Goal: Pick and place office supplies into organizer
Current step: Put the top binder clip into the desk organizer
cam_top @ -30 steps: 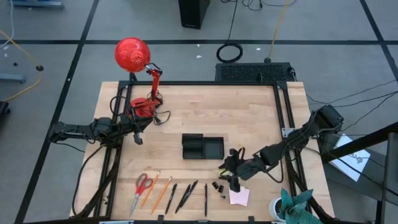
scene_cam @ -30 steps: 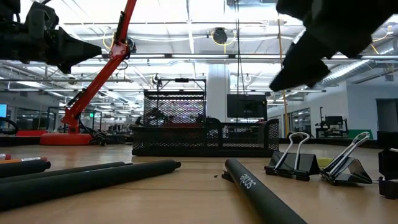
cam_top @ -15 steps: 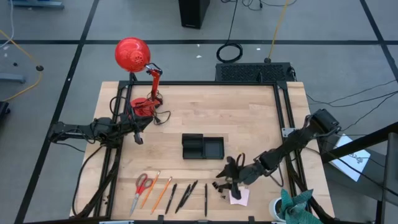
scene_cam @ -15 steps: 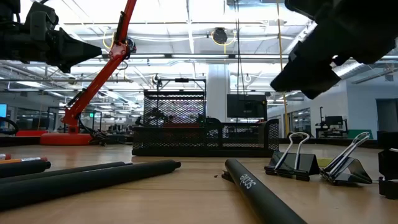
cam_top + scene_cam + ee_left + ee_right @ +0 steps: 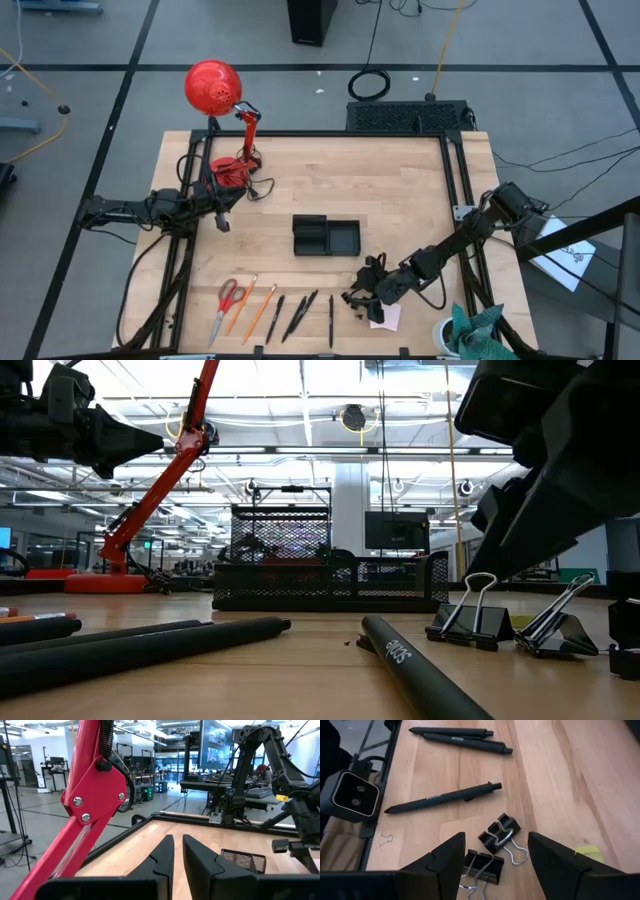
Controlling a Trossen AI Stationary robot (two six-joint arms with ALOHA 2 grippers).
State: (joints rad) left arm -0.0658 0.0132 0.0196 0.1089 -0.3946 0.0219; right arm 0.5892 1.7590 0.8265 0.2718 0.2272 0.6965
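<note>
My right gripper (image 5: 358, 295) (image 5: 496, 842) hangs open just above two black binder clips (image 5: 499, 836) (image 5: 481, 865), which lie flat on the table; a finger stands on either side, touching nothing. A pale sticky-note pad (image 5: 385, 316) lies beside them, and a yellow-green piece (image 5: 587, 851) nearby. Dark pens (image 5: 300, 315) (image 5: 445, 798), orange pencils (image 5: 255, 308) and red-handled scissors (image 5: 228, 297) lie along the near edge. The black organizer (image 5: 326, 236) stands mid-table. My left gripper (image 5: 222, 222) (image 5: 178, 845) waits slightly open at the left, beside the lamp.
A red desk lamp (image 5: 213, 88) stands on its round base (image 5: 230, 172) at the far left, its arm (image 5: 90, 805) close before my left gripper. A small camera (image 5: 352, 795) sits at the table's near edge. Bare wood lies between the organizer and the supplies.
My right gripper has come down and toward the table's near edge, a little leftward, onto the spot above the binder clips, staying open. The clips and the other supplies have kept their places.
</note>
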